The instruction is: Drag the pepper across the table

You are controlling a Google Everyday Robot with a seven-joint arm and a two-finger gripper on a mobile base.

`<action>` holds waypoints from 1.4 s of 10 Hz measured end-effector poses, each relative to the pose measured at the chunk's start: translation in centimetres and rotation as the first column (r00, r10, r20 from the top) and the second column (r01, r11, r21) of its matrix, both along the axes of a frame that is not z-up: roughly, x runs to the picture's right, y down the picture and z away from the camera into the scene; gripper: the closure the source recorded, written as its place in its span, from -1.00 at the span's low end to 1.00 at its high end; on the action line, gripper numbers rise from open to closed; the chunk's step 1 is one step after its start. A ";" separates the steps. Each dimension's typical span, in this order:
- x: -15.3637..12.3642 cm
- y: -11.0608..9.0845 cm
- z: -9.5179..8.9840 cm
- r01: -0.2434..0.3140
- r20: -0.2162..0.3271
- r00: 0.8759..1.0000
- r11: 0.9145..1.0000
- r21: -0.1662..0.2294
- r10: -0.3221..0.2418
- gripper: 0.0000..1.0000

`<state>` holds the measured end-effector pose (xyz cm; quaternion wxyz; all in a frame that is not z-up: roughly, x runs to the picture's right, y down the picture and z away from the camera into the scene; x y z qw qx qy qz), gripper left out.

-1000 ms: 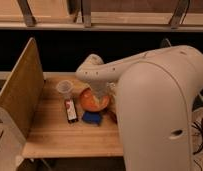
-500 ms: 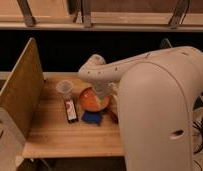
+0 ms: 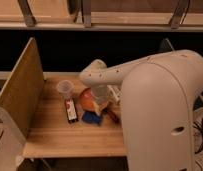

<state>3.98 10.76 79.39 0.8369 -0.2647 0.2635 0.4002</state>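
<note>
Little of the dragging judged done. Found the hand (image 3: 101, 106) above the middle of the tabletop (image 3: 55, 140), at the end of the forearm (image 3: 111, 75) reaching in from the right, just at the near right edge of the orange bowl (image 3: 86, 97). Could not tell whether open, closed or gripping anything. Spotted the pepper (image 3: 112, 115) as a slim dark red sliver lying flat on the wood, just right of and slightly nearer than the hand, close beside the big pale arm casing (image 3: 160, 115); could not tell whether touched by the hand or merely beside it. Noted a blue item (image 3: 92, 118) on the near side of the bowl and left of the pepper, a flat dark packet (image 3: 71, 110) further left, a clear cup (image 3: 65, 89) beyond the packet, and an upright side panel (image 3: 20, 95) along the left edge. Judged the hand to be next to the pepper, with contact left unsettled. Judged the sweep itself left to do. Saw bare wood toward the near left, so reckoned on room for a drag that way, with the blue item and the packet to skirt.
</note>
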 end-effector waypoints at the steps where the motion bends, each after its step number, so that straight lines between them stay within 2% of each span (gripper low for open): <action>1: 1.8 0.2 0.4 -0.013 -0.038 0.999 1.000 0.002 0.013 -0.31; 3: 5.1 1.5 1.7 -0.028 -0.112 0.993 1.000 -0.011 0.027 -0.31; 5: 6.6 3.1 3.7 -0.056 -0.144 0.988 0.998 -0.019 0.053 -0.31; 8: 6.5 3.9 6.8 -0.136 -0.088 0.986 0.990 0.032 0.139 -0.31; 12: 5.9 3.9 7.1 -0.143 -0.072 0.987 0.989 0.037 0.145 -0.31; 14: 5.2 4.4 7.3 -0.146 -0.050 0.988 0.989 0.024 0.147 -0.31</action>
